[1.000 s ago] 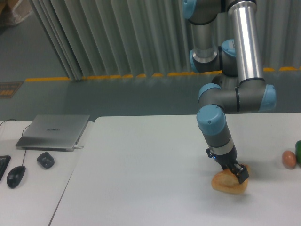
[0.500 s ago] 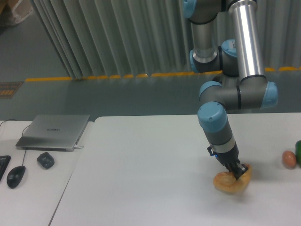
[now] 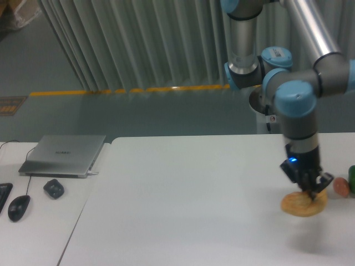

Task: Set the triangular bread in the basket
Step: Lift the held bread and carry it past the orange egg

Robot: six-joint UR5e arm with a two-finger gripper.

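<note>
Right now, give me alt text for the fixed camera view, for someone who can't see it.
A robot arm's gripper holds a golden-brown triangular bread above the right side of a white table, its shadow below; no basket is in view. A small reddish ball sits near the right edge, and a closed laptop, a mouse and a small dark object lie at far left.

golden-brown triangular bread (image 3: 302, 205); white table (image 3: 183, 199); silver laptop (image 3: 64, 154); black mouse (image 3: 19, 207)
</note>
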